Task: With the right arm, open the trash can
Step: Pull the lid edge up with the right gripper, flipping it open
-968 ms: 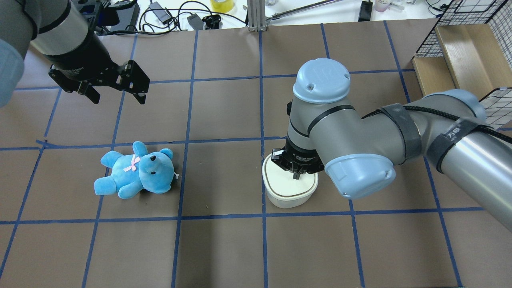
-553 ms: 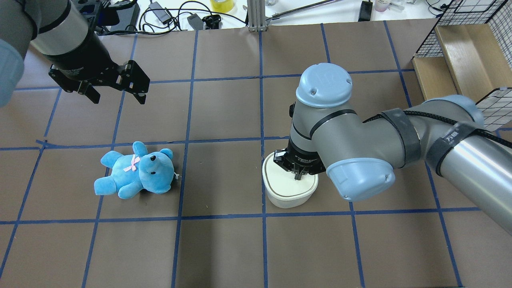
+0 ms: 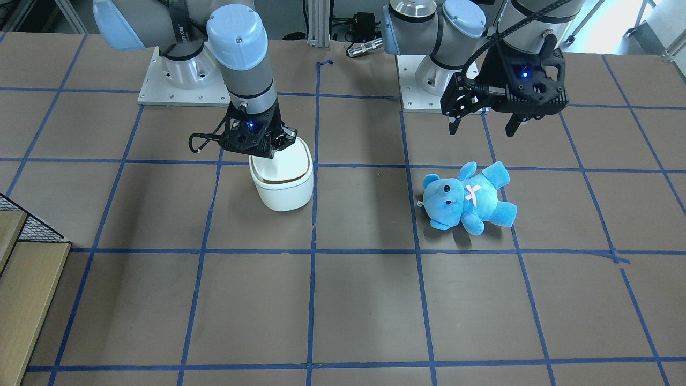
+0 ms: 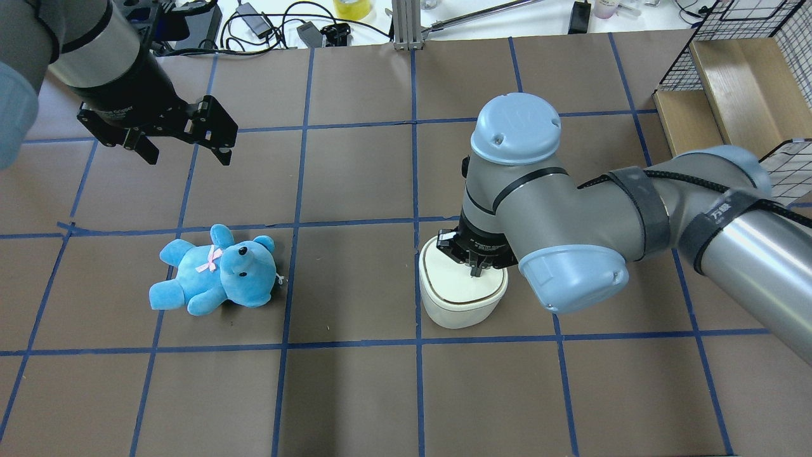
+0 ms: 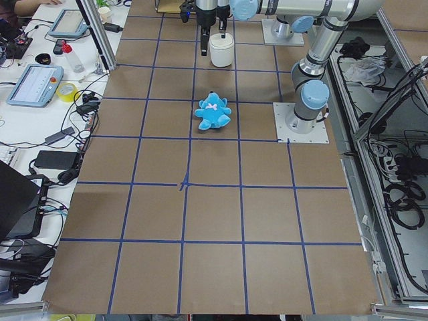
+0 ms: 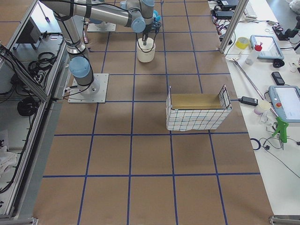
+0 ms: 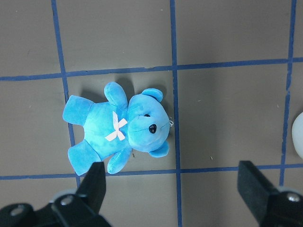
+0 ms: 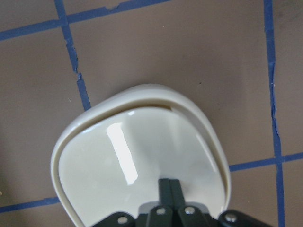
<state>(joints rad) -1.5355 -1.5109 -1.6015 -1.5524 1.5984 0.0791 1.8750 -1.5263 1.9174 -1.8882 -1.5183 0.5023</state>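
The white trash can stands on the brown table, right of the middle; it also shows in the front view and the side views. My right gripper points straight down, shut, with its fingertips on the flat lid. In the right wrist view the closed fingers rest on the lid, and a thin dark gap shows along the lid's far edge. My left gripper is open and empty, hovering above the table beyond the blue bear.
The blue plush bear lies on its back, left of the can, and shows between the open left fingers in the left wrist view. A wire basket with a wooden box stands at the far right. Cables lie along the far edge.
My right wrist has shifted slightly to the right over the can. The brown seam around the lid looks a little darker and wider. The left arm and the bear have not moved.
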